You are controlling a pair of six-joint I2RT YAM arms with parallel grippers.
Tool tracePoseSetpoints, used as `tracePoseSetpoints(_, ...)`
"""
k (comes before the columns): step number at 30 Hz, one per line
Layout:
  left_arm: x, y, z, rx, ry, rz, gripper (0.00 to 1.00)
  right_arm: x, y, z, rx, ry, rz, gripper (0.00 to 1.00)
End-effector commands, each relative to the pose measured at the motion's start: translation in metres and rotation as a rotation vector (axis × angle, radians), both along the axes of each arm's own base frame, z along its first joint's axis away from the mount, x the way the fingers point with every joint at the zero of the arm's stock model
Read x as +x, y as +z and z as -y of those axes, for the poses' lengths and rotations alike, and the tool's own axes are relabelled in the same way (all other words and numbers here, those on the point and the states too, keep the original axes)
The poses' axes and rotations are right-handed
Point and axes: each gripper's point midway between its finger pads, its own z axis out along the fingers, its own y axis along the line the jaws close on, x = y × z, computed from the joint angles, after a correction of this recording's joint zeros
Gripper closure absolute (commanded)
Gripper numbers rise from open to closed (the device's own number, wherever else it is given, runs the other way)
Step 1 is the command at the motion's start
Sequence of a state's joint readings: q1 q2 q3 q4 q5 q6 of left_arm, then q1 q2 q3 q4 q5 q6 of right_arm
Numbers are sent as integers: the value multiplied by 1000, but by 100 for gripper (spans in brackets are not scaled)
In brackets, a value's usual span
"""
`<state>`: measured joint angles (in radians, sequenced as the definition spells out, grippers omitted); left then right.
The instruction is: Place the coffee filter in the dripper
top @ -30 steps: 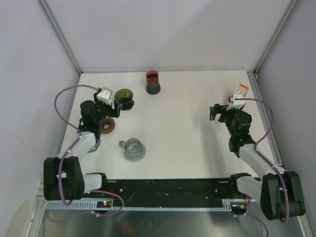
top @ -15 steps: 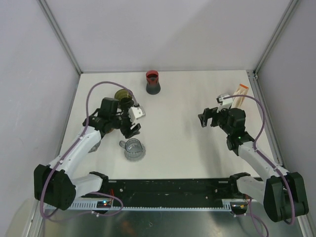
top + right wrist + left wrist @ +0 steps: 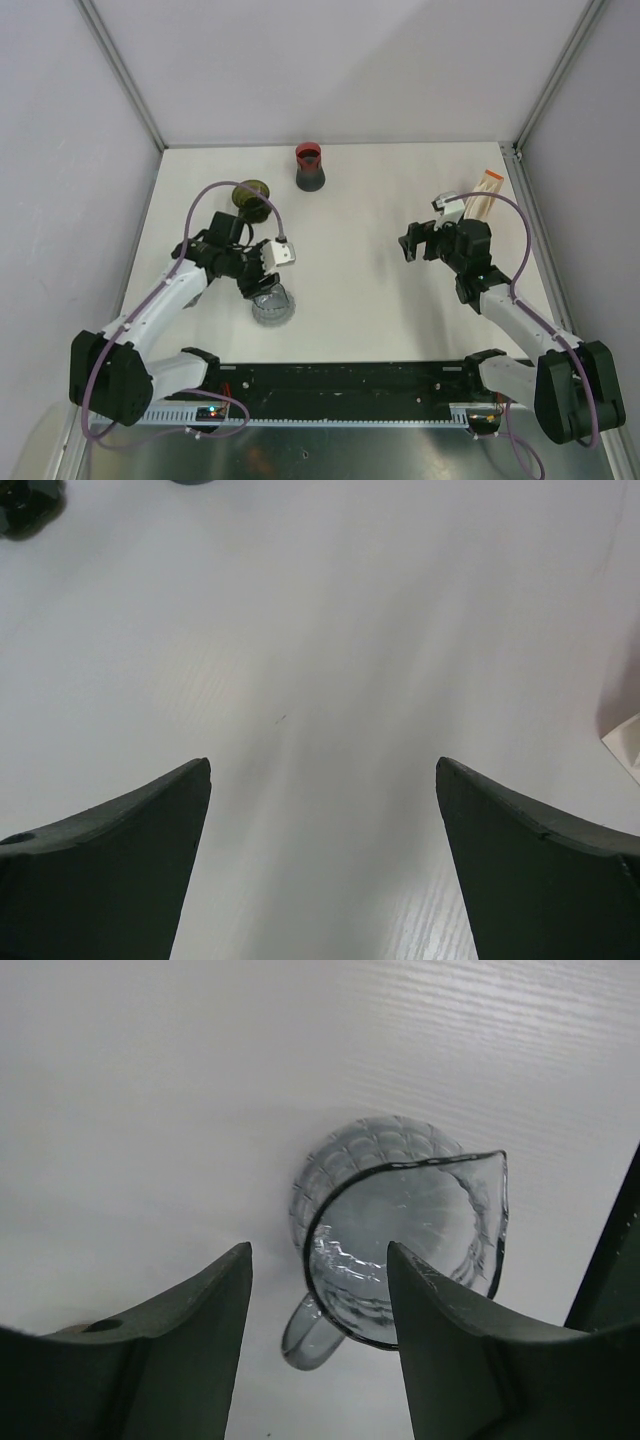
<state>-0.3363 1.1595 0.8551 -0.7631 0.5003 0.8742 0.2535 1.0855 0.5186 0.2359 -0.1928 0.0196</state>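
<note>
Right, the overhead view has the filter [image 3: 487, 188], and the right wrist view a corner of it, lying at the far right edge of the table [image 3: 370, 230] near the right gripper [image 3: 323, 765], jaws gaping over bare tabletop; the left wrist view shows the left gripper [image 3: 320, 1250] open above an empty glass jug [image 3: 400, 1220]

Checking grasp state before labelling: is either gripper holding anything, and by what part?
Nothing is held. The left gripper is open over the glass pitcher, on the handle side of its rim, with no grip showing. The right gripper is open and empty.
</note>
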Motion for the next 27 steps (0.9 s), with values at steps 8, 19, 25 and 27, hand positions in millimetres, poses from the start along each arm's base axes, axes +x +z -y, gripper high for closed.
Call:
tracePoseSetpoints(8,-13,-24,2,19,-28,-122,63,11,18,6,-39,-34,57,1)
tracePoseSetpoints(19,24,-6,22,-41,118,-134,100,11,24,13,-43,-73,73,1)
tracePoseSetpoints(25,91,14,27,-85,455,-32,100,12,23,15,-47,-88,70,1)
tracePoseSetpoints(27,107,18,29,-101,533,1,100,12,23,16,-48,-92,69,1)
